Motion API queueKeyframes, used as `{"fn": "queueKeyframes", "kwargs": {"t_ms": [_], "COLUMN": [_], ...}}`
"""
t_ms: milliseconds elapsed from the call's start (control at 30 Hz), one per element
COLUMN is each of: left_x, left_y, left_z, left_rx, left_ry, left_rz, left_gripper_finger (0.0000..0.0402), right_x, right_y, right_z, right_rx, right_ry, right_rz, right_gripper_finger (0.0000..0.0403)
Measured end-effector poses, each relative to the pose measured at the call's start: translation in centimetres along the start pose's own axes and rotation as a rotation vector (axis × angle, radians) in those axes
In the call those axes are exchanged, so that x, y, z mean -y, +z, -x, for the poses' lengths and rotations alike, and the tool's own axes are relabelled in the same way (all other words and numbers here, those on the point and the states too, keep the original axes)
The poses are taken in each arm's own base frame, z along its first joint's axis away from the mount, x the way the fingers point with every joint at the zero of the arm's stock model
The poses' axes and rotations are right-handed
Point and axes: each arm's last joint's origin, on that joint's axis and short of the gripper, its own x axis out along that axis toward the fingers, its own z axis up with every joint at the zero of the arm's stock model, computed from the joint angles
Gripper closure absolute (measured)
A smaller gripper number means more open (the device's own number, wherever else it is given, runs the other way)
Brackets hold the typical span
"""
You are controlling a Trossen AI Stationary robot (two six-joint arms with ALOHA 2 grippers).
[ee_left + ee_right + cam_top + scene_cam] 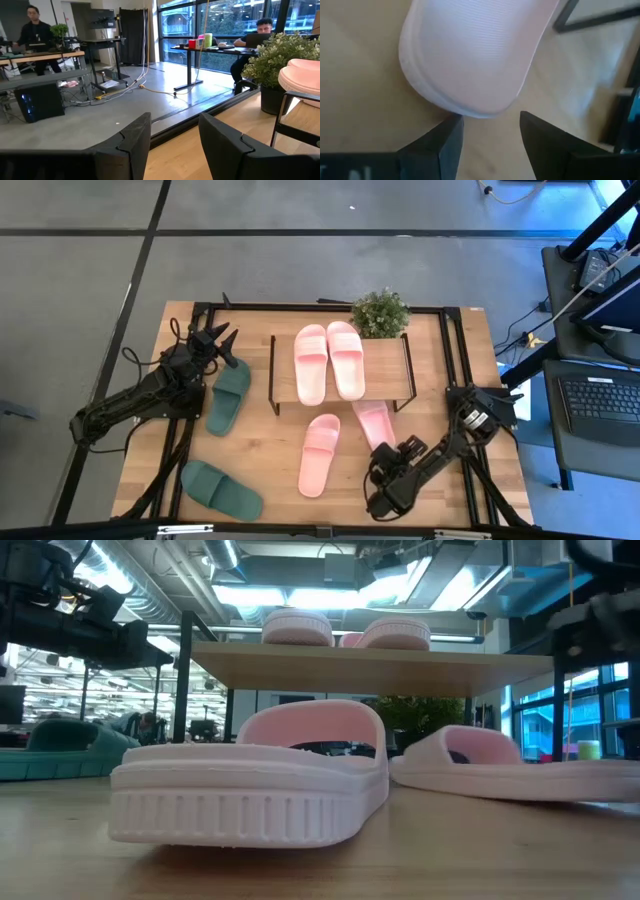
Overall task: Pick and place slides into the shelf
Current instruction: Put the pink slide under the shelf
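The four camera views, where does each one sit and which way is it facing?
High: overhead, straight down on both arms, shelf and slides.
Low: table height, looking across a pink slide under the shelf.
Left wrist: past open left gripper toward the room, people, potted plant.
Right wrist: down past open right gripper at a pink slide's heel.
High and low share the shelved pink pair.

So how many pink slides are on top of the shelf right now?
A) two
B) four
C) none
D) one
A: two pink slides lie side by side on the shelf; the other two pink ones are on the table.
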Motion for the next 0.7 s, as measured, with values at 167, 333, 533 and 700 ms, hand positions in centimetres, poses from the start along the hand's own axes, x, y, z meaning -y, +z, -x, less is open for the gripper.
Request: {"fn": "queueKeyframes", "kwargs": {"t_ms": [167,333,533,700], "left_x": [0.0,0.0,0.0,0.0], "left_y": [0.0,0.0,0.0,0.0], "left_z": [0.0,0.0,0.0,0.0], "left_rx": [0.0,0.0,0.0,0.0], "left_ry": [0.0,0.0,0.0,0.001], "left_rz": [0.0,0.0,0.0,0.0], "left_gripper_finger": [0.0243,0.0243,0.0243,0.0243], "right_x": [0.0,0.3,0.5,0.6], "right_y": [1.0,2.1,3.5,4.3], "right_z": [-0.4,-0.7,-1.2,-1.5], "right_rx": [0.071,0.135,0.197,0.18], "right_ry": [-0.012,-0.041,-0.07,-0.082], "right_rz": [0.069,0.08,0.063,0.094], "right_gripper_finger": [0.0208,0.0208,0.0208,0.0208]}}
